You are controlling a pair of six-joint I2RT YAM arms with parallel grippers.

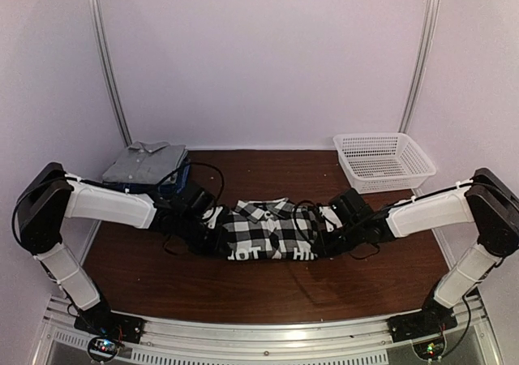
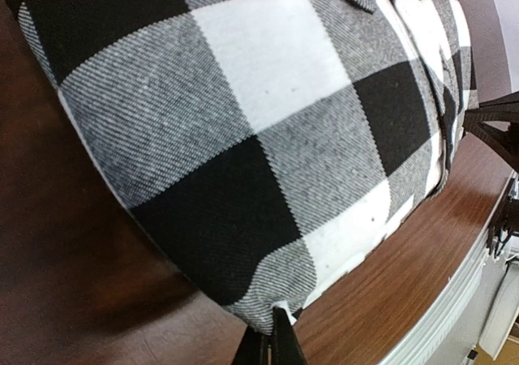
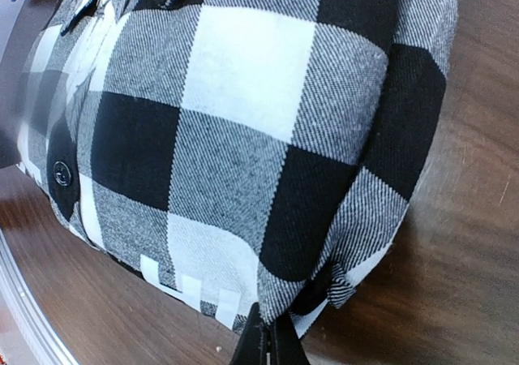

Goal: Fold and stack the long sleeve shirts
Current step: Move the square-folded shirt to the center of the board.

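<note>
Sitting at the far right corner of the wooden table [image 1: 268,292], the white mesh basket [image 1: 383,161] has its mesh floor in full view; at the far left corner a folded light grey shirt [image 1: 144,162] lies on top of a dark blue shirt [image 1: 174,183], whose edge shows beneath it. The black-and-white plaid shirt [image 1: 272,229] lies folded at mid-table, collar away from the arms, between both grippers. The left gripper [image 2: 273,323] has its jaws pinched shut on the plaid shirt's near left corner; the right gripper [image 3: 266,323] is likewise clamped on the near right corner. Bare wood runs between the shirt's near hem and the aluminium rail [image 1: 268,338] at the table's near edge, and separates the shirt from basket and stack
</note>
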